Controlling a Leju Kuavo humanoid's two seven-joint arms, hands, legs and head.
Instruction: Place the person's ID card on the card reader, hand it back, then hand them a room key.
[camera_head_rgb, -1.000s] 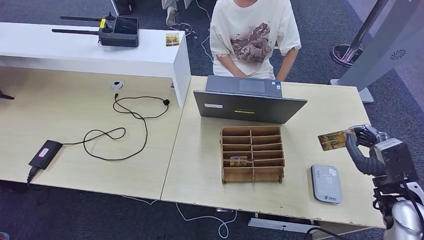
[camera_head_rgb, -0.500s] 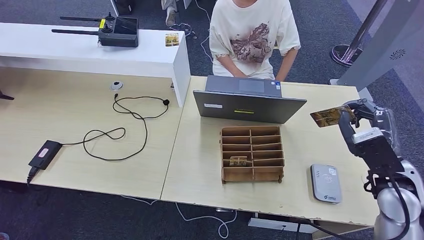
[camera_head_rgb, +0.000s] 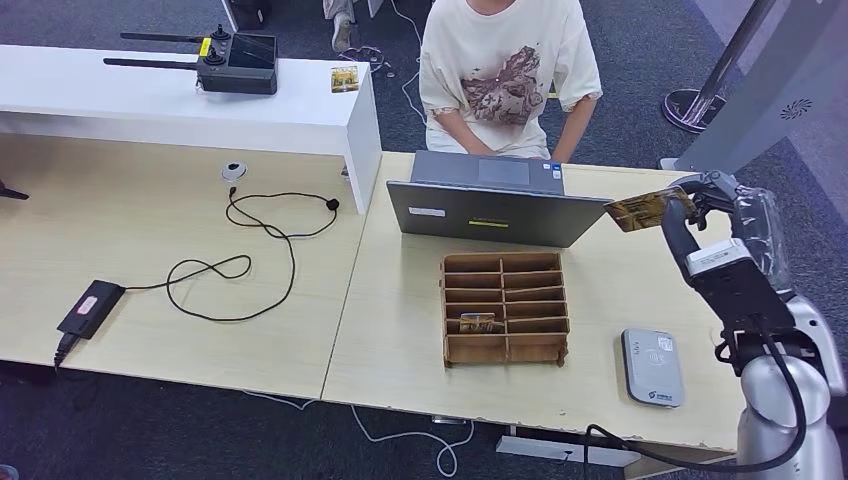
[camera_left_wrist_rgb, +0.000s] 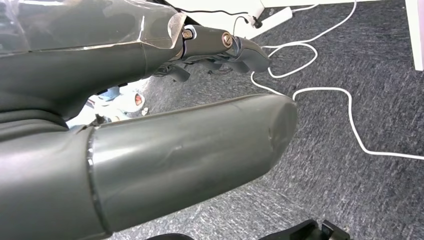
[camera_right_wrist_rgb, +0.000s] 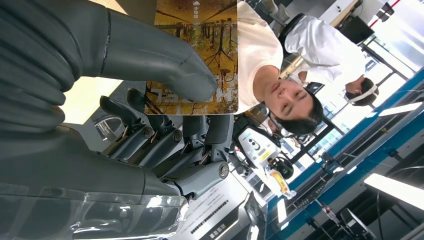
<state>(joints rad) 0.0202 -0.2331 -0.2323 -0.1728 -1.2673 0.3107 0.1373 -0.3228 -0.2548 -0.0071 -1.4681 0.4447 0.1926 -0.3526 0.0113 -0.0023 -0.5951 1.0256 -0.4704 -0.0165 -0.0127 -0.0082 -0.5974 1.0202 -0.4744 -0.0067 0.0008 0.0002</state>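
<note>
The right hand (camera_head_rgb: 700, 200) pinches the room key (camera_head_rgb: 637, 210) above the worktop (camera_head_rgb: 620, 290), extended toward the person (camera_head_rgb: 507, 75) and well clear of the reader (camera_head_rgb: 652, 366): handover appears under way, ID card already returned.

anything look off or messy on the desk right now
Nothing damaged or spilled. A black cable sprawls in loose loops across the left table, and a card lies askew in the wooden organizer.
</note>
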